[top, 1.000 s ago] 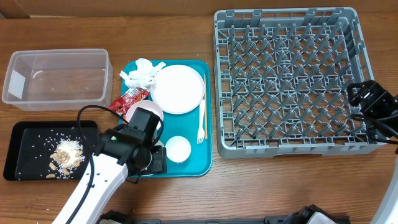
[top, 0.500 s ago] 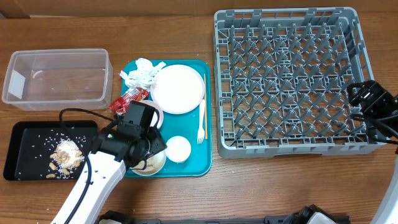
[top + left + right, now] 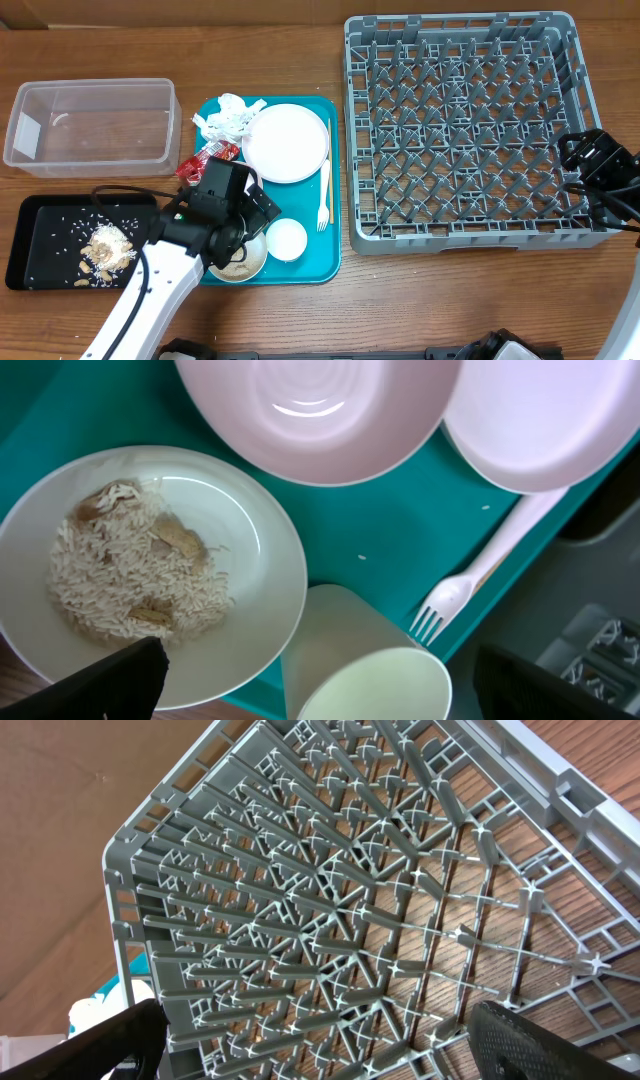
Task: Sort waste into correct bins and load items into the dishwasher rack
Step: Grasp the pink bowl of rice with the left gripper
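My two dark fingers (image 3: 112, 1042) sit at the bottom corners of the view, spread wide apart with nothing between them. Past them the grey rack (image 3: 330, 890) fills nearly everything, its lattice floor and rows of upright pegs empty. The wooden surface (image 3: 610, 750) shows through the gaps. At lower left, beyond the rack's corner, I see a sliver of teal tray (image 3: 112, 992) and something white (image 3: 88, 1013).

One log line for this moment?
left gripper: open, over rice bowl and cup | right gripper: open, by rack | black tray: scraps
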`<act>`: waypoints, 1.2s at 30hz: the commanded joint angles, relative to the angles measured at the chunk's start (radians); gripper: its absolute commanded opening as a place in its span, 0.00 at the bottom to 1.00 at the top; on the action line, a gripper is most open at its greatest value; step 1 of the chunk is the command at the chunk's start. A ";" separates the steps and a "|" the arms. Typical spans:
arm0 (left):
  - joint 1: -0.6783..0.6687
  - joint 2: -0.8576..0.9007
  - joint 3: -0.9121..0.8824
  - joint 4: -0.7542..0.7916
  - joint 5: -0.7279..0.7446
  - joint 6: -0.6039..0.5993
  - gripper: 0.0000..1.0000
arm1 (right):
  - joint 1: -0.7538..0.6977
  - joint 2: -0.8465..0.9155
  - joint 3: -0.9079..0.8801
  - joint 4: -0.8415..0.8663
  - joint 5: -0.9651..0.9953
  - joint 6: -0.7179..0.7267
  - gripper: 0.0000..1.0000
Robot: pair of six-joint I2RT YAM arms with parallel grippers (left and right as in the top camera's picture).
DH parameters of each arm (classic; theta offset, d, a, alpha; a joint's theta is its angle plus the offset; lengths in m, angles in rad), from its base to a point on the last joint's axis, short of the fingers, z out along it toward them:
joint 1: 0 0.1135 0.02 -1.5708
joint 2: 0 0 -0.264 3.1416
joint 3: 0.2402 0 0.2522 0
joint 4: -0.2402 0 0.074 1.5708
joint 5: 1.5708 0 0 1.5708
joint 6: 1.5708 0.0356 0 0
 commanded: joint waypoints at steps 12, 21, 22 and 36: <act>0.007 0.186 -0.004 0.081 -0.023 -0.117 0.87 | -0.002 -0.004 0.024 0.005 0.003 0.000 1.00; 0.007 0.301 -0.004 0.103 -0.040 -0.121 0.86 | -0.002 -0.004 0.024 0.005 0.003 0.000 1.00; 0.007 0.301 -0.004 0.106 -0.040 -0.121 0.85 | -0.002 -0.004 0.024 0.005 0.004 0.000 1.00; 0.007 0.301 -0.005 0.098 -0.056 -0.121 0.55 | -0.002 -0.004 0.024 0.005 0.004 0.000 1.00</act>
